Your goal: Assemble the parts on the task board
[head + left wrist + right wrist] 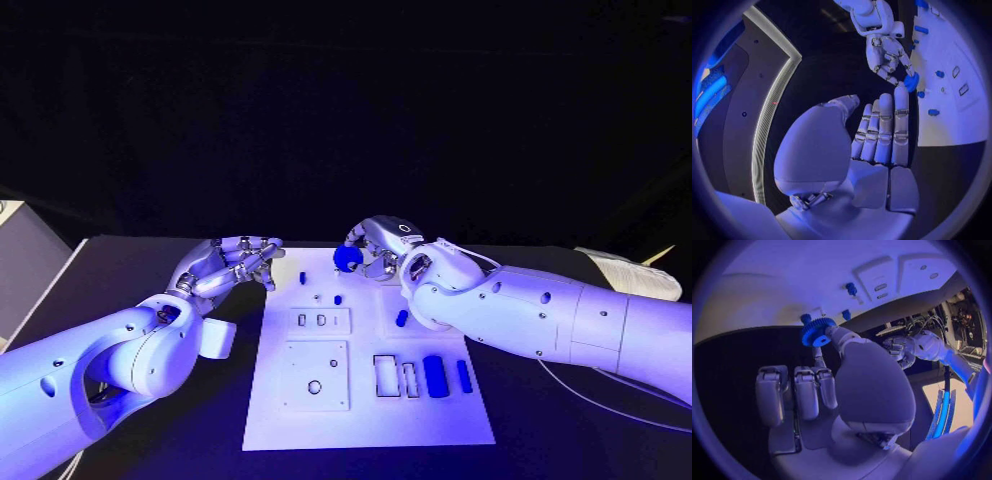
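Observation:
The white task board (368,410) lies in the middle of the black table. My right hand (381,248) hovers over the board's far edge and pinches a blue toothed gear (348,258) between thumb and finger; the right wrist view shows the gear (817,332) at the fingertips above the board (786,270). My left hand (231,262) hangs just off the board's far left corner, holding nothing, with its fingers (882,130) stretched out side by side. In the left wrist view, the right hand (889,55) and its gear (910,81) are just beyond those fingers.
Small blue pegs (338,299) (401,318) stand on the board. Two long blue pieces (434,376) (464,375) lie near its right side beside white slotted plates (316,375). A pale box (22,260) stands at the table's left edge and a white object (635,270) at the right.

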Tool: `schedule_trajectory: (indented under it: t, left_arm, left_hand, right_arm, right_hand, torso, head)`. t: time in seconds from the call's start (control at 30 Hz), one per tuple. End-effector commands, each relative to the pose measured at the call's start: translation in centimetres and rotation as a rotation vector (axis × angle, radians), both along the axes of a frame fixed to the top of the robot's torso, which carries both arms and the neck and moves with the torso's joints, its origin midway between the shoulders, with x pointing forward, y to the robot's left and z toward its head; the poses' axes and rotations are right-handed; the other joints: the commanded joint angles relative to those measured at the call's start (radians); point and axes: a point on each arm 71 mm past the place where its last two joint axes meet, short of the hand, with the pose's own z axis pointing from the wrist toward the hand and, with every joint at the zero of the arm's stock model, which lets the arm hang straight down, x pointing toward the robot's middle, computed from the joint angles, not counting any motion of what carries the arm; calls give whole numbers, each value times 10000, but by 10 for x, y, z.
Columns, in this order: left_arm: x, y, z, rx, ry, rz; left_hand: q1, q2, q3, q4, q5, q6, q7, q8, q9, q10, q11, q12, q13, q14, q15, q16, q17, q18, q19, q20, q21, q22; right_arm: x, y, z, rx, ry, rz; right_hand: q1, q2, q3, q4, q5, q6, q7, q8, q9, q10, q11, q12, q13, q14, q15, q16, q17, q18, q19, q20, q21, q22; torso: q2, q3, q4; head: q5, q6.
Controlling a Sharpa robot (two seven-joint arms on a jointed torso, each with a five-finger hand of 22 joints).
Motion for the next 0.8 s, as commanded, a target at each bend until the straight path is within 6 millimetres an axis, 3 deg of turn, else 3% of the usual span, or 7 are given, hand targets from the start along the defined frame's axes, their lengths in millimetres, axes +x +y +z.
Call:
schedule_trajectory:
  t: [0.03,0.3,0.5,0.8]
  left_arm:
    - [-1,-3,1,-66,-66,-221]
    - [-1,-4,1,-70,-63,-232]
    - [-1,-4,1,-68,-63,-228]
    - [-1,-4,1,-71,-62,-235]
  left_hand:
    - [-3,23,53,14,-45,-83,-12,66,16,-83,-16,-52,13,-77,-18,60,14,132,-49,9,42,16]
    - [-21,28,78,-2,-46,-95,-24,96,54,-83,-22,-33,25,-100,-18,99,7,138,-141,20,163,90]
    - [-21,28,78,-2,-46,-95,-24,96,54,-83,-22,-33,25,-100,-18,99,7,138,-141,20,163,90]
    - [-21,28,78,-2,-46,-95,-24,96,54,-83,-22,-33,25,-100,-18,99,7,138,-141,20,163,90]
  right_arm:
    - [0,5,-3,-292,-139,44]
    - [2,14,-15,-513,225,23]
    - [3,17,-20,-710,378,-30]
    - [4,21,-22,-829,487,-16]
  right_hand:
    - [-101,-46,67,1,-78,364,-216,234,138,1060,-76,21,2627,1056,-56,38,2612,-146,812,-54,26,2031]
    - [-161,-99,83,-11,-150,326,-205,215,131,1060,-69,21,2627,1057,-47,39,2613,-146,811,-49,23,2029]
    - [-206,-132,87,-14,-199,305,-196,203,127,1060,-61,21,2627,1056,-38,37,2608,-146,812,-44,25,2032]
    - [-226,-143,89,-15,-228,302,-194,202,127,1060,-58,21,2627,1057,-34,39,2613,-146,811,-41,23,2030]
  torso:
    - [14,9,-1]
    - [20,10,43]
    - [11,16,-1]
    - [5,18,-2]
  head:
    - [0,-3]
    - [29,-51]
    - [87,-94]
    - [106,-94]
